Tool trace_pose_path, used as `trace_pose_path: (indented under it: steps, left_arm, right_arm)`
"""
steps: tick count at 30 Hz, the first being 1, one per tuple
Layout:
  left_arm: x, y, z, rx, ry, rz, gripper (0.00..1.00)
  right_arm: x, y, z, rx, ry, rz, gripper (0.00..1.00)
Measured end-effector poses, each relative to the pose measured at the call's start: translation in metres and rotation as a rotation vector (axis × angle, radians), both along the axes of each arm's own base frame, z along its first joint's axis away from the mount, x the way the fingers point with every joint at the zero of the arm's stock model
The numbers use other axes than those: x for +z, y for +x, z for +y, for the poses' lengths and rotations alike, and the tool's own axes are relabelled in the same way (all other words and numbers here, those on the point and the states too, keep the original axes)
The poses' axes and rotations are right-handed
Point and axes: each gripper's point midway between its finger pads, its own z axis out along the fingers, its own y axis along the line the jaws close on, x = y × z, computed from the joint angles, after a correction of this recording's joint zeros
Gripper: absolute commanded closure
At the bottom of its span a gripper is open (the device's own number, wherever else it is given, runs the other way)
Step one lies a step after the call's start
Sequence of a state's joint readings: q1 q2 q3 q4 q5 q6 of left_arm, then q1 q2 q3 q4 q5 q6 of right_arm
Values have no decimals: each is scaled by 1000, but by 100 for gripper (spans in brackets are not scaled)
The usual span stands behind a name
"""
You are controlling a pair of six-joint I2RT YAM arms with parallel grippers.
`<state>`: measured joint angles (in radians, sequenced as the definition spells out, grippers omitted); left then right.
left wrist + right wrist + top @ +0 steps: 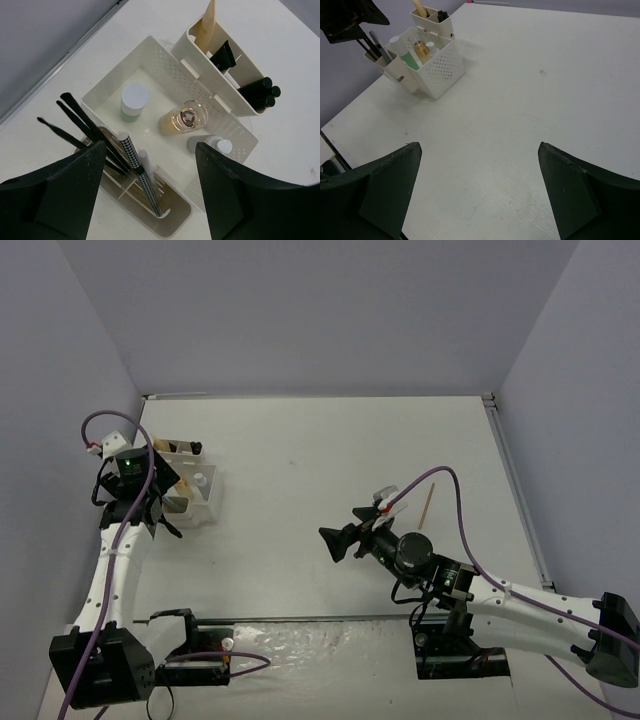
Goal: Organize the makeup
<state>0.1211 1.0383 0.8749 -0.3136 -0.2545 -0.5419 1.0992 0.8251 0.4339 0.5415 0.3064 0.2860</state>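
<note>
From above, we see the left gripper [150, 508] over the tray [212, 508], where most makeup [197, 481] stands; one wooden stick [428, 505] lies out near the right gripper [335, 542]. The left wrist view shows parted, empty jaws straddling a checkered pencil [142, 175]; a careless lift could snag it. In the right wrist view the fingers are spread and hold nothing.

One tray [161, 56] holds three bottles [134, 100], three black brushes [80, 112], two pencils [131, 150].
</note>
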Motion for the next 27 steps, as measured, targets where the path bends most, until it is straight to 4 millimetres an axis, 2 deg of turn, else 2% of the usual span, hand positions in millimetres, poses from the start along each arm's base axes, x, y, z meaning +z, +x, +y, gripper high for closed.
trace_pose_path:
  steps: [8, 11, 17, 27]
  left_arm:
    - [-34, 11, 9, 3, -57, 103, 32]
    - [-38, 14, 7, -13, -83, 105, 35]
    - [-26, 20, -5, -80, -118, 26, 41]
    - [12, 23, -26, -185, -145, -140, 43]
  right_arm:
    - [-2, -1, -4, -4, 3, -2, 0]
    - [-2, 0, -5, -5, 3, -2, 0]
    - [-3, 0, -5, -6, 2, -1, 0]
    - [-8, 0, -3, 1, -11, 7, 0]
